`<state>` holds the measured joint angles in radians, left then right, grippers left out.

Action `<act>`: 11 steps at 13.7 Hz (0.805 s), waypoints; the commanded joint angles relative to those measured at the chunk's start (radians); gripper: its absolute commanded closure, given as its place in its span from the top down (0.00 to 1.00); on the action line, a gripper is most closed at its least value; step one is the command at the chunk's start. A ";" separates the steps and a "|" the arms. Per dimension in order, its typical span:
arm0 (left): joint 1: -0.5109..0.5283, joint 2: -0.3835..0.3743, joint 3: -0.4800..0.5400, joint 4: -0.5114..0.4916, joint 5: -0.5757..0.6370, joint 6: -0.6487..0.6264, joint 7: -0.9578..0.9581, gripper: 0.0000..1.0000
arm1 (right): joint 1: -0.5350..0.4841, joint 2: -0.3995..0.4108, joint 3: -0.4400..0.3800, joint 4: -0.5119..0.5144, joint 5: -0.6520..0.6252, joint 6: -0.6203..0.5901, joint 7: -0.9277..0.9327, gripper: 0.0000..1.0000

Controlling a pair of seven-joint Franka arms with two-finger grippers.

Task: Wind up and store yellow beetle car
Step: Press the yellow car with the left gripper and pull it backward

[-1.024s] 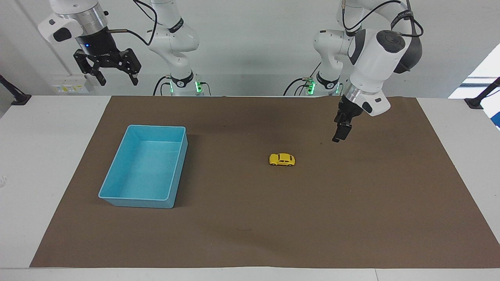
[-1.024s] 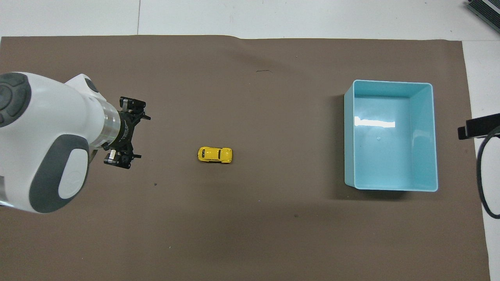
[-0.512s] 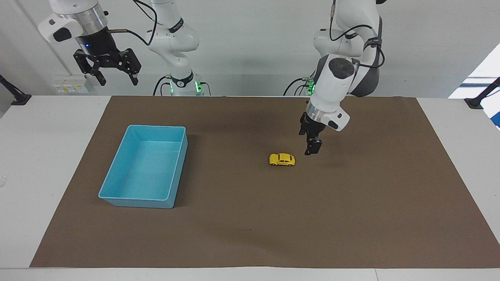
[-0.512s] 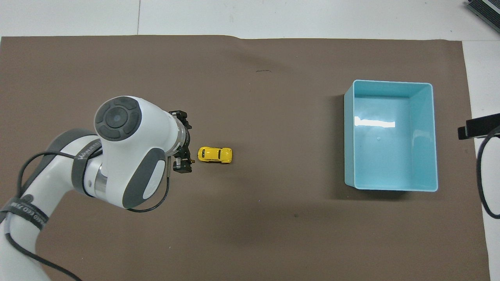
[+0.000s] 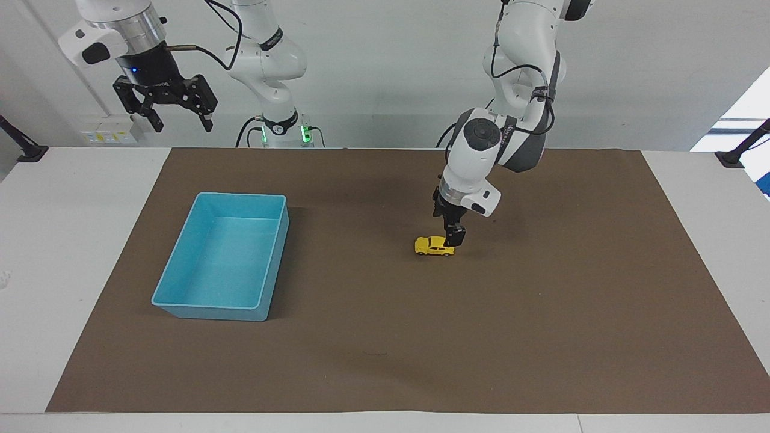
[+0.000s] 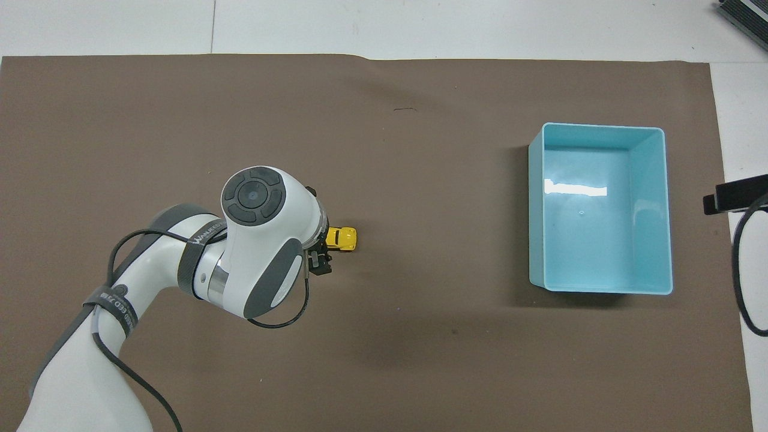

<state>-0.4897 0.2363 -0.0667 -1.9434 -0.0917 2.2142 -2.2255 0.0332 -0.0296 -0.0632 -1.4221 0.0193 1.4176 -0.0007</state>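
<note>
Facing view: the left gripper [image 5: 454,236] points down, low over the end of the yellow beetle car [image 5: 434,246] that lies toward the left arm's end of the table. Its jaws stand spread and hold nothing; whether a fingertip touches the car's body cannot be told. The car sits on its wheels on the brown mat [image 5: 541,313], near the middle of the table. The blue tray [image 5: 180,282] rests on the mat well apart from the car, toward the right arm's end, with nothing in it. The right gripper [image 5: 178,119] hangs high by its base, waiting, fingers spread wide and holding nothing.

Overhead view: the left arm's white wrist covers part of the car [image 6: 343,237]; the end toward the tray [image 6: 667,210] shows. One dark finger [image 6: 321,264] of the left gripper shows beside the car. The right gripper shows in part at the right edge here.
</note>
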 commanded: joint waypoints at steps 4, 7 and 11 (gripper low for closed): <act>-0.050 0.080 0.021 -0.012 0.006 0.065 -0.066 1.00 | -0.006 -0.024 0.002 -0.028 0.014 0.007 0.013 1.00; -0.053 0.095 0.022 -0.012 0.007 0.105 -0.075 1.00 | -0.006 -0.024 0.002 -0.028 0.013 0.007 0.013 1.00; -0.046 0.100 0.022 -0.012 0.007 0.108 -0.077 0.53 | -0.006 -0.024 0.002 -0.028 0.014 0.007 0.013 1.00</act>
<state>-0.5211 0.3398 -0.0605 -1.9449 -0.0916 2.3032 -2.2846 0.0332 -0.0296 -0.0632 -1.4221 0.0193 1.4176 -0.0007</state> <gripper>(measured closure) 0.075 0.000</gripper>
